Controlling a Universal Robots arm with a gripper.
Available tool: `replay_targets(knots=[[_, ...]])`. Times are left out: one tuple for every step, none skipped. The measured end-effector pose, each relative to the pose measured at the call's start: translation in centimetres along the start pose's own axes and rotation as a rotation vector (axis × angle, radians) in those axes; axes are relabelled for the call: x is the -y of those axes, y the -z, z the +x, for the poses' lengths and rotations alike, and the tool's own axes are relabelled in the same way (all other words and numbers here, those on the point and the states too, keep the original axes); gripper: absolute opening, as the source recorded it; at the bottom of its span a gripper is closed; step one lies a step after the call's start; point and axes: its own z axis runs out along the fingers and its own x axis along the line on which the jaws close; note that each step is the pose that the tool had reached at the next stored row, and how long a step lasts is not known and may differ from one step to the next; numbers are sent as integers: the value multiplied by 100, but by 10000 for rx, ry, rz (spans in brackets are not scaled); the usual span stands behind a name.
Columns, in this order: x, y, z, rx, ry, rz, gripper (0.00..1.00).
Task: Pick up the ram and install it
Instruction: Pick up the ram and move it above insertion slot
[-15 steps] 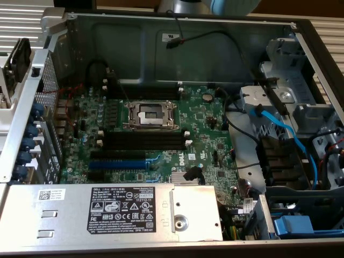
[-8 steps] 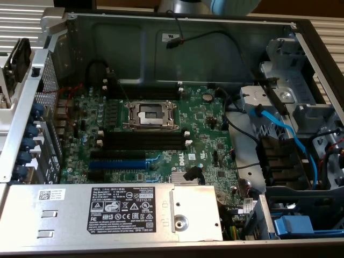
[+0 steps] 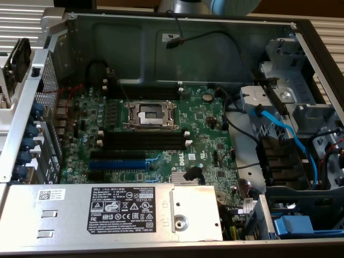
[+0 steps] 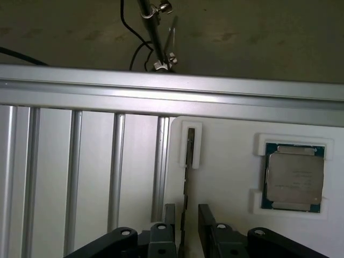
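The ram (image 4: pixel 186 161) is a thin dark strip standing on its edge, its far end held in a small white holder (image 4: pixel 192 143) on a white plate (image 4: pixel 226 177). My gripper (image 4: pixel 186 207) is right over it, with one black finger (image 4: pixel 170 215) on each side of the strip. A narrow gap shows between each finger and the ram, so the gripper is open and straddles it. In the exterior view the open computer case holds the green motherboard (image 3: pixel 204 129), with long black memory slots (image 3: pixel 145 141) below the CPU socket (image 3: pixel 150 114).
A processor chip (image 4: pixel 295 175) sits in a white frame beside the ram. An aluminium rail (image 4: pixel 172 94) crosses behind the plate. In the case are a blue slot (image 3: pixel 118 163), a grey power supply (image 3: pixel 107 207), blue cables (image 3: pixel 279 131) and a drive cage (image 3: pixel 290 102).
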Motion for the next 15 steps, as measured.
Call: replay_targets(knots=[[0,0,0,0,0,0,29],[0,0,0,0,0,0,22],[0,0,0,0,0,1,22],[0,0,0,0,0,0,22],[0,0,0,0,-1,0,22],[0,0,0,0,0,1,22],[0,0,0,0,0,0,22],[0,0,0,0,0,0,22],[0,0,0,0,-1,0,22],[0,0,0,0,-1,0,22],[0,1,1,0,0,-1,22],[0,0,4,-1,1,-2,22],[0,0,7,-1,2,-1,22],[0,-1,8,0,1,0,22],[0,-1,8,0,0,0,22]])
